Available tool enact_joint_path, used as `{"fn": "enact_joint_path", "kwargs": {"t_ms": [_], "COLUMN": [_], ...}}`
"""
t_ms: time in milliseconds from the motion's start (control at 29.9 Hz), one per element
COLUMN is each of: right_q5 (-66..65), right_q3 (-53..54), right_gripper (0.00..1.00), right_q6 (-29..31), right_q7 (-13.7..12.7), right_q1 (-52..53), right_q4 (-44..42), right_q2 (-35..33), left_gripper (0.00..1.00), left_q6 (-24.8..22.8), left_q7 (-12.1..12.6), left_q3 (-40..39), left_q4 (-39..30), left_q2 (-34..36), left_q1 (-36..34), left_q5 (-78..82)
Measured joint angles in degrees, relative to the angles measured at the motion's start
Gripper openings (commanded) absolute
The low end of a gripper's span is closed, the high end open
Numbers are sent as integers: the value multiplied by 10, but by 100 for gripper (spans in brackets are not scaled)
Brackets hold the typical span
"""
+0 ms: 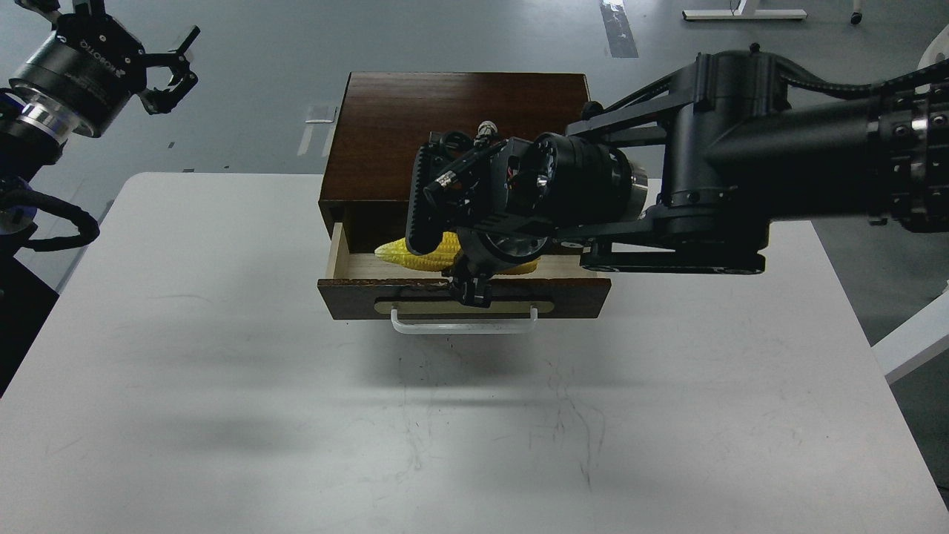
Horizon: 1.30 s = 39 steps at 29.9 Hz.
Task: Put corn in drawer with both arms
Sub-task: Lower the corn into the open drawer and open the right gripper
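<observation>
The dark brown wooden box [460,111] stands at the table's far middle. Its drawer [463,300] is pulled out toward me, showing pale wood inside and a white bar handle [463,324]. The yellow corn [422,253] lies on its side in the drawer, its middle hidden under my right gripper. My right gripper [469,291] points down at the top edge of the drawer's front panel, just in front of the corn. Its fingers look dark and close together, and I cannot tell their state. My left gripper [178,68] is raised at the far left, open and empty.
The white table [222,371] reaches from the box to the near edge. My right forearm [741,170] crosses above the box's right side. A grey floor lies beyond the table, with a white frame leg [912,341] at the right.
</observation>
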Motion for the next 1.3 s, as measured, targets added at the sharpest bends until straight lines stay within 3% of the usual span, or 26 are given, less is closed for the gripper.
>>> {"fn": "enact_joint_path", "kwargs": {"t_ms": [635, 1069, 1102, 1135, 1169, 1302], "right_q5": [1, 1, 1, 1, 1, 3], "right_q3": [0, 5, 5, 6, 6, 9], "right_gripper": [54, 64, 69, 83, 90, 94], "right_q6": [0, 0, 0, 0, 0, 0], "right_q7": [-1, -1, -1, -1, -1, -1], "right_q1": [-1, -10, -10, -11, -11, -12], "right_q4": [-6, -13, -13, -14, -14, -19], "right_q2": [-1, 0, 0, 0, 0, 0], "left_gripper": [98, 98, 98, 98, 98, 98], "left_q6": [0, 0, 0, 0, 0, 0], "left_q7": [-1, -1, -1, -1, -1, -1], "left_q3": [0, -1, -1, -1, -1, -1], "left_q4": [0, 0, 0, 0, 0, 0], "left_q2": [0, 0, 0, 0, 0, 0], "left_q1": [-1, -4, -4, -5, -5, -5], "left_q5": [0, 0, 0, 0, 0, 0]}}
